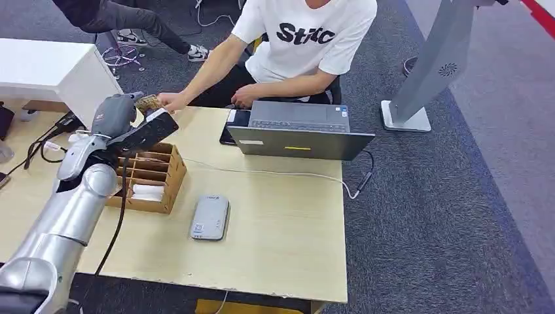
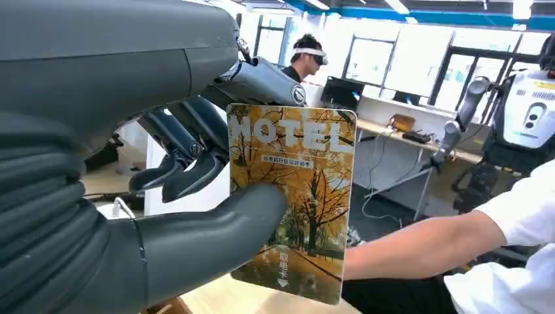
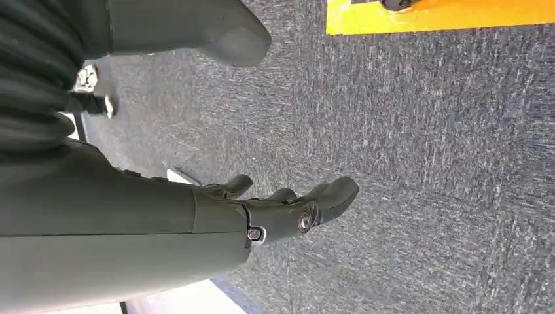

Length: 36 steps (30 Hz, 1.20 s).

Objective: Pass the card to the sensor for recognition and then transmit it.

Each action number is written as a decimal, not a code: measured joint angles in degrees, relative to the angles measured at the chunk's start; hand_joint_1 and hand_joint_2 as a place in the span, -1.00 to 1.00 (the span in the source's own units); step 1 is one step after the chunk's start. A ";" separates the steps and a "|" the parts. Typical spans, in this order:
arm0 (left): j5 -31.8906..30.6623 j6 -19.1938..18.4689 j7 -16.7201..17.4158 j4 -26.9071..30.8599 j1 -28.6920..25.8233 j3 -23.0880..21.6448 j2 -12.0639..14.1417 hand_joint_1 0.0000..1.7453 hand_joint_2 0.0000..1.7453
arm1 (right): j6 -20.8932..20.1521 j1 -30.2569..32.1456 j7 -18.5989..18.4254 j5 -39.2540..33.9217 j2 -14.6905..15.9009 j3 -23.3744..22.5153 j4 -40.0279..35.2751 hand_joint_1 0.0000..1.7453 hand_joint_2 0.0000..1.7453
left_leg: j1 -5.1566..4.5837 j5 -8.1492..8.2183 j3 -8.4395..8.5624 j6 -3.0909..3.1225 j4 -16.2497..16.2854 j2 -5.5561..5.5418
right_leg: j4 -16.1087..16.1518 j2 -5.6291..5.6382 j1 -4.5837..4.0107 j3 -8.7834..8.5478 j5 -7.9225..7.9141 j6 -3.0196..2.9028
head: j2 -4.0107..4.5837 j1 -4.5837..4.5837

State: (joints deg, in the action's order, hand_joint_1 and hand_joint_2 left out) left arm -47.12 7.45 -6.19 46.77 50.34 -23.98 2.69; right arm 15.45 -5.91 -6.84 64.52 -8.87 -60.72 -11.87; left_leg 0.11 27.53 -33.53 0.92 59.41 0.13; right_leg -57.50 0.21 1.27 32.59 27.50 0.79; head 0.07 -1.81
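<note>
Head view | left hand [image 1: 131, 124] grips card [image 2: 294, 196] at table edge [image 1: 216, 110] | right hand [image 3: 288, 209] empty, fingers apart

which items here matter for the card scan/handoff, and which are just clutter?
Job:
- hotel card, pinched in the left hand
- grey card sensor on the table
- person's hand by the card

Clutter:
- laptop
- wooden compartment box
- white cable
- right hand, hanging above the carpet, holding nothing
</note>
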 joint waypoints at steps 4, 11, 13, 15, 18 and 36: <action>0.00 -0.09 0.00 0.75 0.06 0.35 0.37 1.00 1.00 | 0.00 0.00 0.00 0.00 0.00 0.00 0.00 -1.00 1.00 | 0.00 0.00 0.00 0.00 0.00 0.01 | 0.00 0.01 0.00 0.00 0.00 0.00 | 0.00 0.00; 0.00 -0.11 0.00 1.18 0.10 0.48 0.68 1.00 1.00 | 0.00 0.00 0.00 0.00 0.00 0.00 0.00 -1.00 1.00 | -0.01 0.00 0.00 0.00 0.00 0.00 | 0.00 0.00 0.00 0.00 0.00 0.00 | 0.00 0.00; 0.00 -0.09 0.00 1.27 0.11 0.48 0.72 1.00 1.00 | 0.00 0.01 0.00 0.02 0.00 0.00 0.00 -1.00 1.00 | 0.00 0.00 0.00 0.00 0.00 0.00 | 0.00 0.00 0.00 0.00 0.00 0.00 | 0.00 0.00; 0.00 -0.09 0.00 1.32 0.12 0.50 0.74 1.00 1.00 | 0.00 0.01 0.00 0.00 0.00 0.00 0.00 -1.00 1.00 | 0.00 0.00 0.00 0.00 0.00 0.00 | 0.00 0.00 0.00 0.00 0.00 0.00 | 0.00 0.00; 0.00 -0.09 0.00 1.36 0.12 0.55 0.74 1.00 1.00 | 0.00 0.01 0.00 0.00 0.00 0.00 0.00 -1.00 1.00 | 0.00 0.00 0.00 0.00 0.00 0.01 | 0.00 0.01 0.00 0.01 0.00 0.00 | 0.00 0.00; 0.00 -0.11 0.00 1.42 0.12 0.70 0.74 1.00 1.00 | 0.00 0.01 0.00 0.00 0.00 0.00 0.00 -1.00 1.00 | -0.01 0.01 -0.01 0.00 0.00 0.03 | 0.00 0.05 0.00 0.04 0.00 0.00 | 0.00 0.00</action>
State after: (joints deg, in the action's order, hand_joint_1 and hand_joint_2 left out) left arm -47.12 7.35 -6.19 48.19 50.46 -23.28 3.43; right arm 15.45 -5.91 -6.84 64.52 -8.87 -60.72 -11.87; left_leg 0.11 27.54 -33.53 0.91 59.41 0.16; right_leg -57.50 0.26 1.27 32.63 27.50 0.79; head 0.07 -1.81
